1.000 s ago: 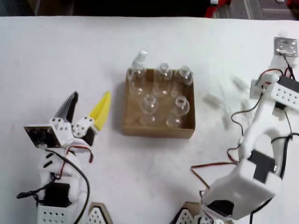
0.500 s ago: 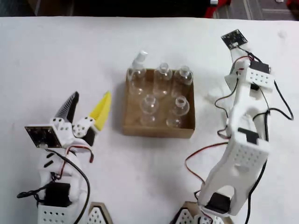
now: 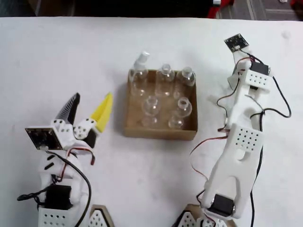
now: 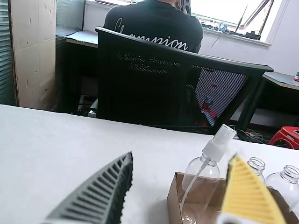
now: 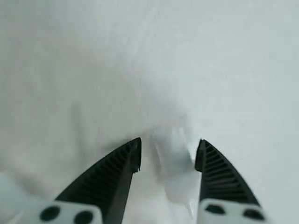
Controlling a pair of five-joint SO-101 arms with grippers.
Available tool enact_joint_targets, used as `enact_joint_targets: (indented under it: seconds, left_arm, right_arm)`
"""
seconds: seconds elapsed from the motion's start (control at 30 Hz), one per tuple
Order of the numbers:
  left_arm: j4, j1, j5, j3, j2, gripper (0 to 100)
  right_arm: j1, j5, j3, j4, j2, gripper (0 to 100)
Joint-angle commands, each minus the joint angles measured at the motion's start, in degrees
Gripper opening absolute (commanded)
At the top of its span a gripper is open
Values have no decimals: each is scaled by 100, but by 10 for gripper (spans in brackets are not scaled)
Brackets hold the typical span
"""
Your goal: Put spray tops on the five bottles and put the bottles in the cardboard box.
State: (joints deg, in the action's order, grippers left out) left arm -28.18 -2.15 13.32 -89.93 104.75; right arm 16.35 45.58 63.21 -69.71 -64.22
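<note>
Since all five bottles already stand upright inside the cardboard box [image 3: 161, 132], what the task lacks is mostly the capping. One bottle at the box's far left corner [image 3: 138, 79] wears a white spray top [image 3: 141, 58]. The other four, two beside it in the far row [image 3: 165, 75] and two in the near row [image 3: 150, 108], show bare open necks. Doing it this way probably makes sense: the box walls keep the light, empty bottles from tipping while a top is pressed in.

Just to the right of the box, the right arm [image 3: 241, 142] stretches out over the white table [image 3: 71, 56], its wrist pitched down toward the surface. The right gripper [image 5: 169, 144] hangs close over the table with its dark ribbed jaws spread apart. A pale, blurred thing [image 5: 175, 172] lies between them. It may well be a loose spray top, but its form is too smeared to be sure, and whether either jaw touches it cannot be told. The jaws look set to close around it, so I judge this to be the pickup of the next top.

To the left of the box, well apart from it, the left gripper [image 3: 92, 97] sits low with its black finger [image 3: 71, 105] and yellow finger [image 3: 102, 111] splayed and nothing between them. It points toward the box's left side, likely parked clear so that the right arm has room, and near enough to steady a bottle if needed.
</note>
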Motion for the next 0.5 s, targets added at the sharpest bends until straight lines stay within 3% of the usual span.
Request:
enact_joint_targets:
  seconds: [0.0, 0.13, 0.47]
  left_arm:
    - [44, 57, -79, 35, 48, 297]
    - [35, 154, -88, 35, 48, 297]
    - [44, 215, -273, 35, 48, 297]
  right_arm:
    - [92, 97, 993, -207, -303, 84]
    - [66, 105, 1451, -207, -673, 15]
    - [84, 62, 2822, -998, -804, 16]
